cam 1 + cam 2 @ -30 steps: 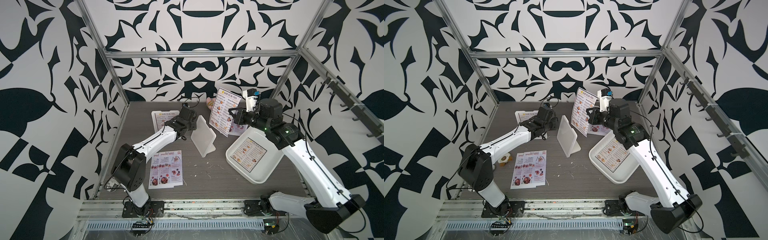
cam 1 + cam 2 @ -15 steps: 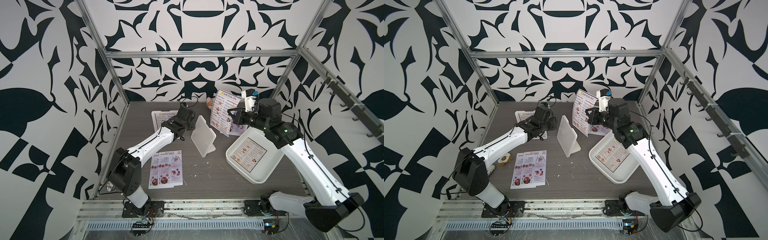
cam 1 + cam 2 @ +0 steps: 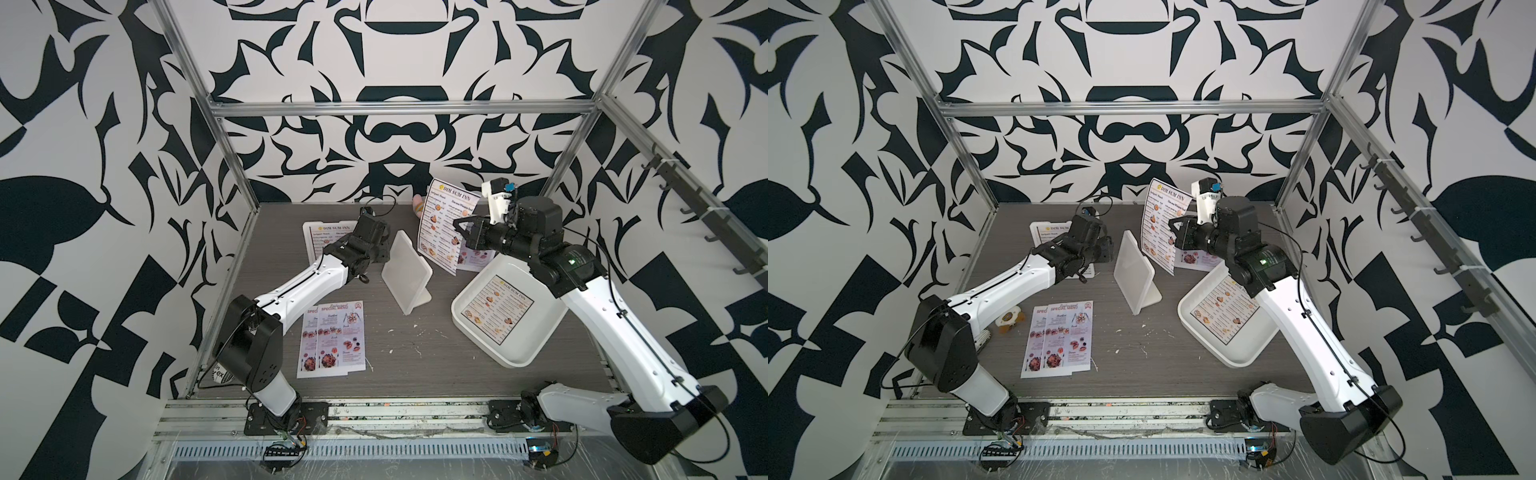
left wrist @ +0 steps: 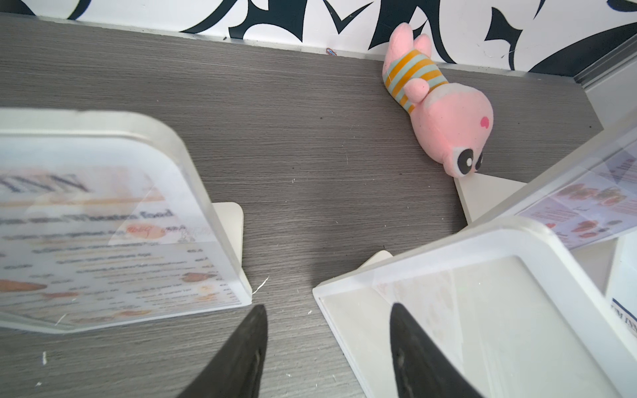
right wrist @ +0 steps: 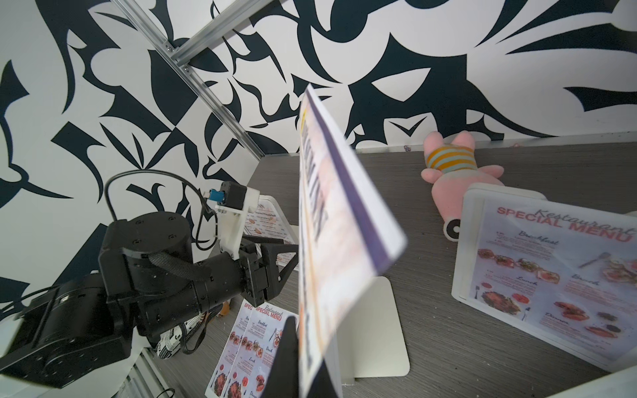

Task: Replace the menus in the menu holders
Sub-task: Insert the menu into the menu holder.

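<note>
Right arm (image 3: pixel 602 307) extends rearward, fingers (image 5: pixel 287 355) pinching upright white menu (image 3: pixel 444 224).

Grey wood-grain tabletop (image 3: pixel 415 374) carrying holders, loose sheets, a tray and a toy.
Two overlapping Special Menu sheets (image 3: pixel 334 338) lie near left. A white menu holder (image 3: pixel 405 276) stands mid-table, a Dim Sum Inn holder (image 3: pixel 322 239) far left and a Special Menu holder (image 5: pixel 551 275) far right. A white tray (image 3: pixel 536 336) sits right, and a pink plush toy (image 4: pixel 444 113) lies by the far wall.
</note>
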Controlling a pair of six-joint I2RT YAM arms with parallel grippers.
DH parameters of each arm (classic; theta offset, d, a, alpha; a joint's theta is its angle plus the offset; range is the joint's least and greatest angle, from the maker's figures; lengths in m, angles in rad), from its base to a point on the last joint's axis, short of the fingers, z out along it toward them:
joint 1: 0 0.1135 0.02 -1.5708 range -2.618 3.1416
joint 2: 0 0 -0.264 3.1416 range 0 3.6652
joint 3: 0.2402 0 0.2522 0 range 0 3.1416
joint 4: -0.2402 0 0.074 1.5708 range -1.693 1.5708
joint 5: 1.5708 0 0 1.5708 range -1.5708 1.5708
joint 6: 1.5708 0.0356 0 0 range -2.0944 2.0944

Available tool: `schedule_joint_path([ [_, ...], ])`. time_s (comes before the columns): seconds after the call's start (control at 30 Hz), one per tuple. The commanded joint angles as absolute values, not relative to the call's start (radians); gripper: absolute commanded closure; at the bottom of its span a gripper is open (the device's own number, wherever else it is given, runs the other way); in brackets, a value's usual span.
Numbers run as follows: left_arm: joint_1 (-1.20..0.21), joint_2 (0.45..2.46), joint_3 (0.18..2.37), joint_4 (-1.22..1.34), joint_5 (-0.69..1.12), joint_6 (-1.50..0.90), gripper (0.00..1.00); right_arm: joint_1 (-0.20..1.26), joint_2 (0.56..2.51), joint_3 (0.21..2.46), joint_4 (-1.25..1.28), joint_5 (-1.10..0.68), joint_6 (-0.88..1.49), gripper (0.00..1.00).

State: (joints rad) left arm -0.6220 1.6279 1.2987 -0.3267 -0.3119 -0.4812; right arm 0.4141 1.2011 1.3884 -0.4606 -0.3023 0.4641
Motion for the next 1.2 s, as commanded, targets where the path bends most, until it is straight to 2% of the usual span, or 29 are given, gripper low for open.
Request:
schedule_joint_path([
  [0.0,-0.623,1.613,1.292,-0.335,-0.321,-0.488,0.41,0.419,1.178,1.419,-0.433,-0.320,0.472,1.00],
  [1.17,-0.622,1.621,1.282,-0.315,-0.322,-0.482,0.41,0.376,1.209,1.405,-0.450,-0.377,0.533,1.00],
])
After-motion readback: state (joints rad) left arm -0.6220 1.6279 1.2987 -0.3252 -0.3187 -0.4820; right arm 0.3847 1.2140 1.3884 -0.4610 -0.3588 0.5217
